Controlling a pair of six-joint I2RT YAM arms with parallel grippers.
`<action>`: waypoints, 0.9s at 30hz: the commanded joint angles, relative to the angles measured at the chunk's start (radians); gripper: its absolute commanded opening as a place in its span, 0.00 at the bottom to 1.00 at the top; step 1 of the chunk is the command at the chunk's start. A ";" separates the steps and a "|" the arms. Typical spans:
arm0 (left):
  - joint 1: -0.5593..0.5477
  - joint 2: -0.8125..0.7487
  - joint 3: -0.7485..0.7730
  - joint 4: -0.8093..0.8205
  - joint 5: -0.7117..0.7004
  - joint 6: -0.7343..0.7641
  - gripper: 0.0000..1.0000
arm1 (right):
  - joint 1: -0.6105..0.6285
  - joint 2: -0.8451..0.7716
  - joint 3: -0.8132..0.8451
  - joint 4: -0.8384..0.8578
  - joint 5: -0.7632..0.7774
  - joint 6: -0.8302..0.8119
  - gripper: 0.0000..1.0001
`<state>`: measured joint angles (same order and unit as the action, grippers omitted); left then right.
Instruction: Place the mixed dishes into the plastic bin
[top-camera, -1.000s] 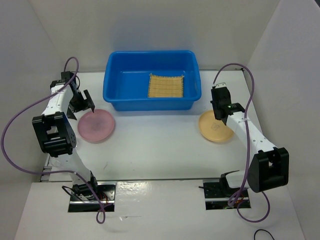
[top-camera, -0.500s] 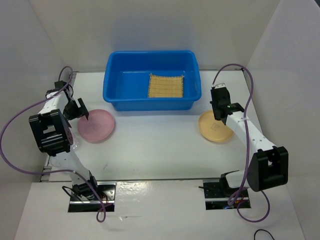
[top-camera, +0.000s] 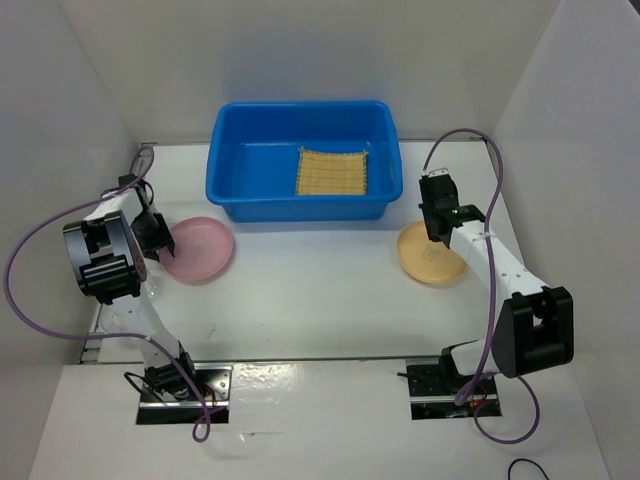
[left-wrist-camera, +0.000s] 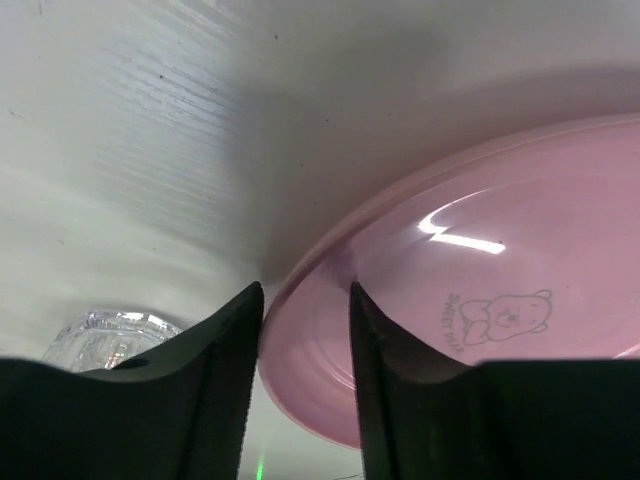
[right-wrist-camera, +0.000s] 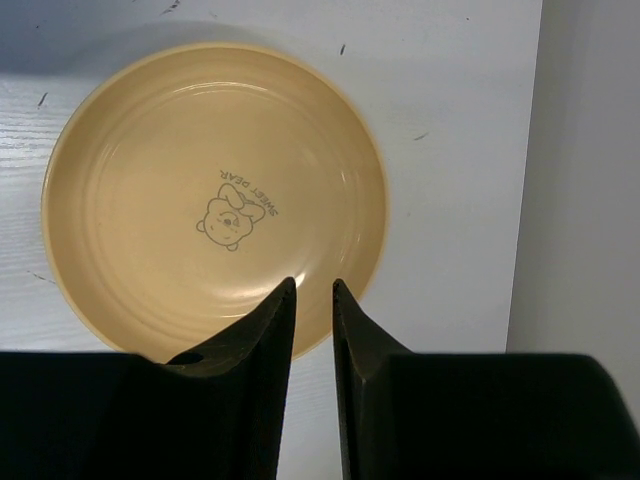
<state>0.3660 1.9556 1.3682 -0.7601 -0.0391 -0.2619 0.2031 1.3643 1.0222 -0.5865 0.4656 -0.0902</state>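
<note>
Astride pink plate (left-wrist-camera: 480, 300) rim, L hand (left-wrist-camera: 305, 295) prob half-open

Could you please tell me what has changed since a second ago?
The left gripper came down to the pink plate's left rim and its jaws narrowed around it; the plate slid slightly right. The right gripper over the tan plate, the bin and the mat in it stayed put.

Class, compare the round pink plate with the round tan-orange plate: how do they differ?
Colour: the round pink plate versus the round tan-orange plate. Position: pink lies left, tan-orange right. Contact: the left gripper straddles the pink rim; the right gripper straddles nothing over the tan-orange one. Both carry bear prints.
</note>
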 joint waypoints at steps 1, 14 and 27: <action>-0.001 0.037 -0.003 0.031 0.007 -0.002 0.45 | 0.009 0.002 0.001 0.036 0.031 0.012 0.26; 0.020 -0.055 0.313 -0.114 0.021 -0.201 0.00 | 0.009 0.002 0.001 0.036 0.051 0.023 0.26; 0.040 -0.081 0.601 -0.188 0.039 -0.420 0.00 | 0.009 0.002 0.001 0.036 0.051 0.023 0.26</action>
<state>0.4023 1.8965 1.8832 -0.9314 -0.0242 -0.5934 0.2035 1.3655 1.0218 -0.5865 0.4911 -0.0895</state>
